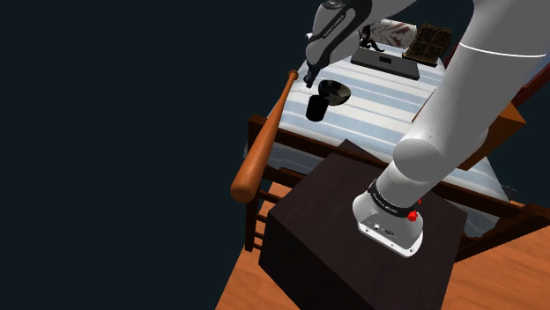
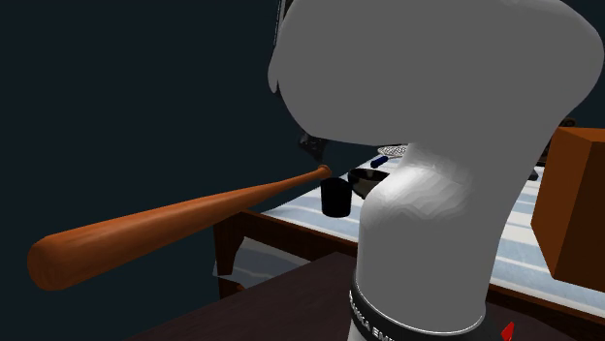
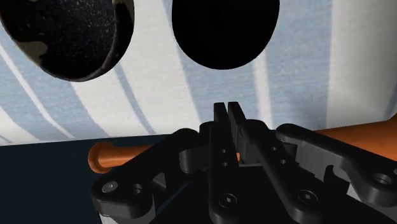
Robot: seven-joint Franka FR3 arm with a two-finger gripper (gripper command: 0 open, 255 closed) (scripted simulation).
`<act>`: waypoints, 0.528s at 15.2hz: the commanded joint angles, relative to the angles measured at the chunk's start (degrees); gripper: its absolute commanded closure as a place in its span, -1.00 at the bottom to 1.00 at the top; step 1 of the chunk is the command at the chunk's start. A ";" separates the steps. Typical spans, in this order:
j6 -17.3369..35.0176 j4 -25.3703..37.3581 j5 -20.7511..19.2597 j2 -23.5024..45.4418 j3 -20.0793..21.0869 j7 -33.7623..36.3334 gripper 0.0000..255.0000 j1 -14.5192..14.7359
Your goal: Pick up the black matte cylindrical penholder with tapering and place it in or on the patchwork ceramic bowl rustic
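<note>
The black penholder (image 1: pixel 316 107) stands upright on the striped cloth, close to the surface's edge toward the shoulder view's left. In the wrist view it is a black round opening (image 3: pixel 224 32) just ahead of the fingertips. Right beside it sits the bowl (image 1: pixel 334 91), dark and speckled inside with a patchy rim (image 3: pixel 70 35). The second exterior view has the penholder (image 2: pixel 335 197) in front of the bowl (image 2: pixel 369 178). My gripper (image 1: pixel 310 80) hovers above the penholder, a little to the bat side. Its fingers (image 3: pixel 227 112) meet with nothing between them.
A wooden baseball bat (image 1: pixel 264 136) lies slanted along the bed-like surface's edge, right under the gripper (image 3: pixel 108 158). A black flat object (image 1: pixel 385 62) and a dark lattice piece (image 1: pixel 432 41) lie further back. The dark stand (image 1: pixel 335 238) is at the lower right. Black area lies beyond the edge.
</note>
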 commanded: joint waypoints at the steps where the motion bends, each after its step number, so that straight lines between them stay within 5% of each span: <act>1: -1.51 0.44 0.16 -1.07 0.05 -0.35 1.00 -0.01; 2: -0.75 0.09 0.01 -0.68 0.00 -0.11 1.00 0.03; 3: -0.75 0.09 0.01 -0.68 0.00 -0.11 -1.00 0.03; 8: -9.36 -0.95 -19.84 2.66 -5.28 17.64 -1.00 8.19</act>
